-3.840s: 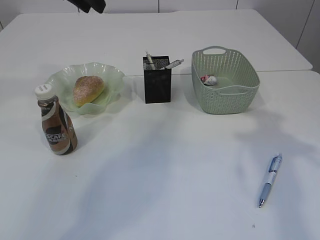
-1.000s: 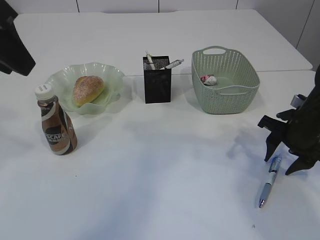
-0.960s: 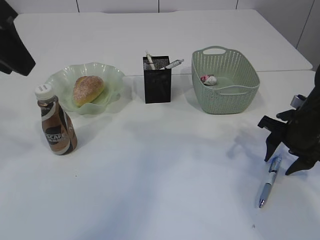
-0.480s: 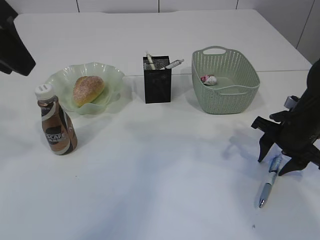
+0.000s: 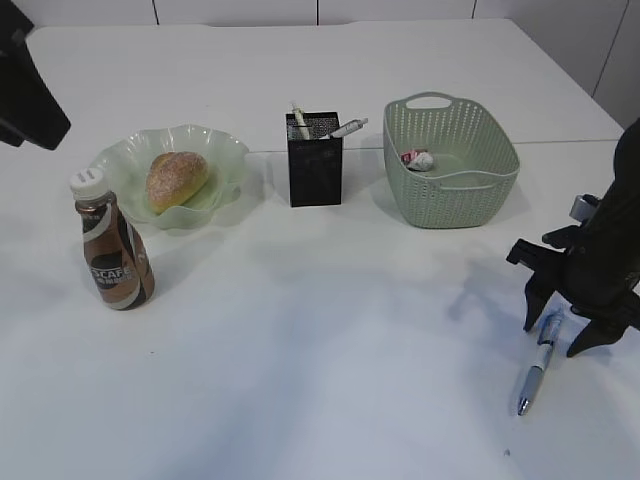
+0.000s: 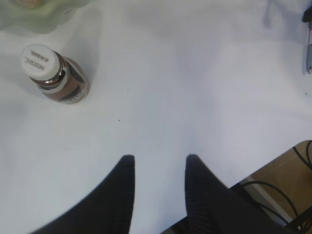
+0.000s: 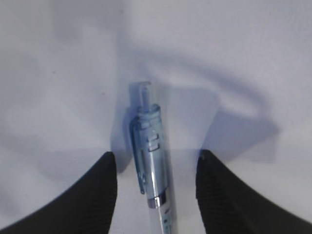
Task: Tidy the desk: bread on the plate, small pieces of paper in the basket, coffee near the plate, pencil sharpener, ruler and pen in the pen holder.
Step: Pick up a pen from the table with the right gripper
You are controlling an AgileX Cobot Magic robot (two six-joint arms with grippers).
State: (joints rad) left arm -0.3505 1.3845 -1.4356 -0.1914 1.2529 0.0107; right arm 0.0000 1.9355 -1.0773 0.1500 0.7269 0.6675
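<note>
A blue pen (image 5: pixel 536 366) lies on the white desk (image 5: pixel 300 350) at the front right. My right gripper (image 5: pixel 552 338) stands open astride the pen's clip end (image 7: pixel 150 175), fingers on either side without touching it. My left gripper (image 6: pixel 160 156) hangs open and empty over bare desk, with the coffee (image 6: pixel 53 73) ahead to its left. The bread (image 5: pixel 176 178) rests in the plate (image 5: pixel 225 155), and the coffee (image 5: pixel 114 250) stands just in front. The pen holder (image 5: pixel 315 170) holds two stick-like items. Crumpled paper (image 5: pixel 418 159) lies in the basket (image 5: pixel 470 190). Ruler and pencil sharpener are most likely the two items in the pen holder.
The left arm (image 5: pixel 25 90) shows as a dark shape at the far left edge. The desk's front edge, with cables below it, runs close behind the left fingers (image 6: pixel 204 195).
The right arm has come into view since the earliest frame. Over the last second the right gripper has shifted only slightly over the pen's upper end. The pen has not moved.
</note>
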